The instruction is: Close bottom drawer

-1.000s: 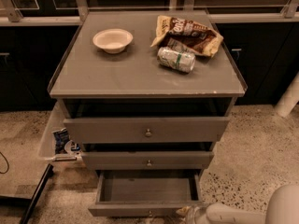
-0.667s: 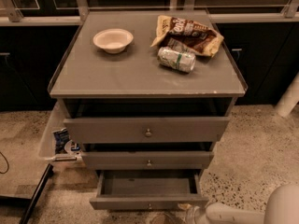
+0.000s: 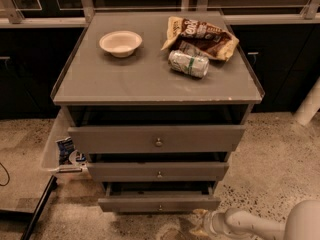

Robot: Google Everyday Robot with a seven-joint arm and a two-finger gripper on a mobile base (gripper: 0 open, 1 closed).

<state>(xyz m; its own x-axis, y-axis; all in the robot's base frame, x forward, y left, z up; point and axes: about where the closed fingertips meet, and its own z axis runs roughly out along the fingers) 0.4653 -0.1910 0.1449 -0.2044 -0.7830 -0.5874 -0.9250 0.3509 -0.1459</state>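
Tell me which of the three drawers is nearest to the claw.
The bottom drawer, the one with the slimmest front. The claw is low, near its right end; the middle drawer and top drawer are higher up.

bottom drawer (image 3: 159,203) grey | bowl (image 3: 120,42) cream | floor (image 3: 272,159) speckled | pincer (image 3: 200,221) pale, bottom right

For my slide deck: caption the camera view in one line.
Gripper low at the slightly open bottom drawer front; bowl, can and snack bag on the cabinet top.
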